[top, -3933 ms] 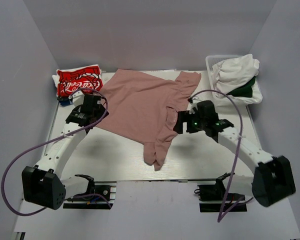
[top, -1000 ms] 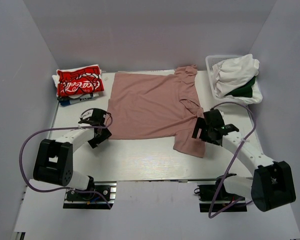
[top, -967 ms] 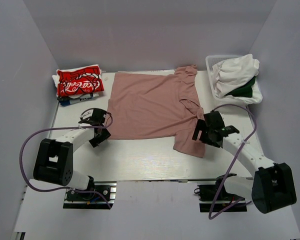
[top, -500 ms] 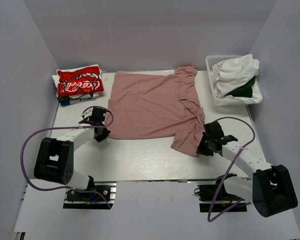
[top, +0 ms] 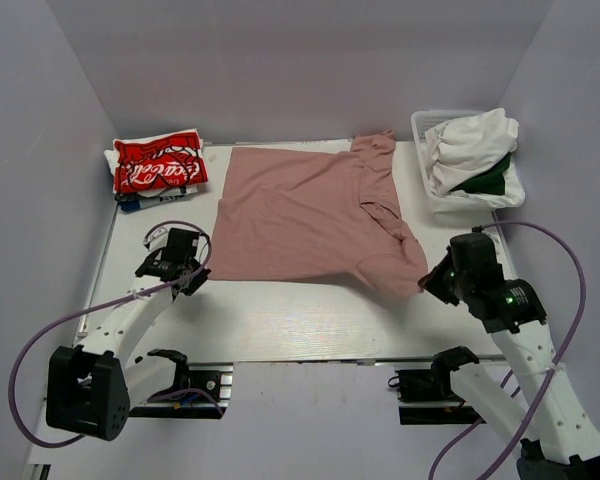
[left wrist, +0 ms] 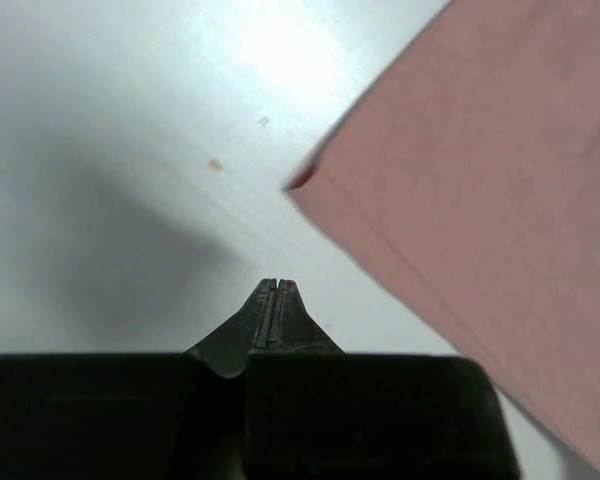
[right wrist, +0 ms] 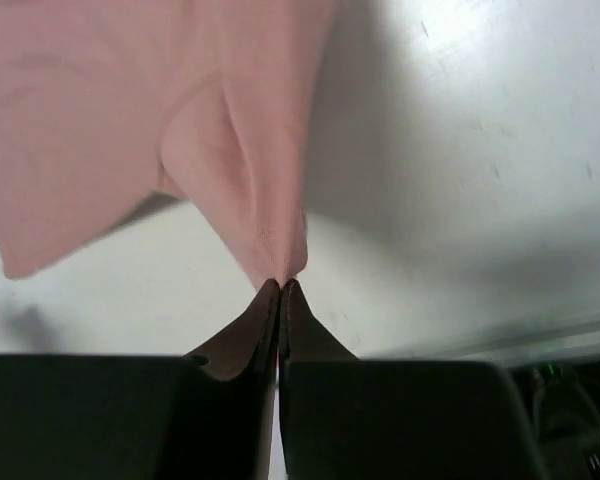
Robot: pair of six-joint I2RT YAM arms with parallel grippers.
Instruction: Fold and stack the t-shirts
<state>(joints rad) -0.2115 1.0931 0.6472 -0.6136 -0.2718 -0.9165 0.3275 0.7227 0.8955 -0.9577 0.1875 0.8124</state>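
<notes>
White table [top: 280, 320]: dusty-pink t-shirt [top: 300, 210] lies spread at centre. Just now the right gripper [right wrist: 281, 287] clamped its 4 o'clock corner. The left gripper [left wrist: 277, 288] closed empty, short of the 8 o'clock corner. Left re-grasp likely required before folding.

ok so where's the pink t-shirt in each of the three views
top external: pink t-shirt spread across the middle of the white table, its near right corner held at the right gripper.
left wrist: fills the right side, its corner ahead of the shut left gripper, apart from it.
right wrist: upper left, a fold pinched in the right gripper's tips.
shared landmark: the white table beside the shirt.
</notes>
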